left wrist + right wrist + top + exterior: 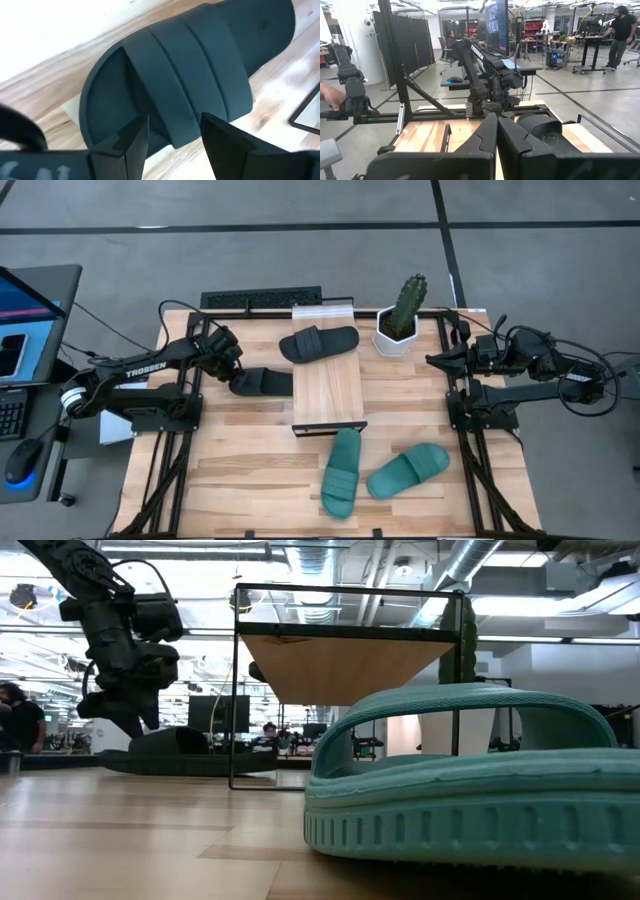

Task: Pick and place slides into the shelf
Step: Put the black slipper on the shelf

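A potted cactus (405, 310) in a white pot (393, 337) was observed standing on the wooden table (250, 470), near its far edge. A monitor (28, 325), a keyboard (12, 416) and a mouse (20, 463) were noted on a side desk (45, 480) beside the table. Beyond, an open workshop was seen: a monitor (497, 27), black partition panels (412, 42), and a person (622, 32) standing at a bench in the distance.
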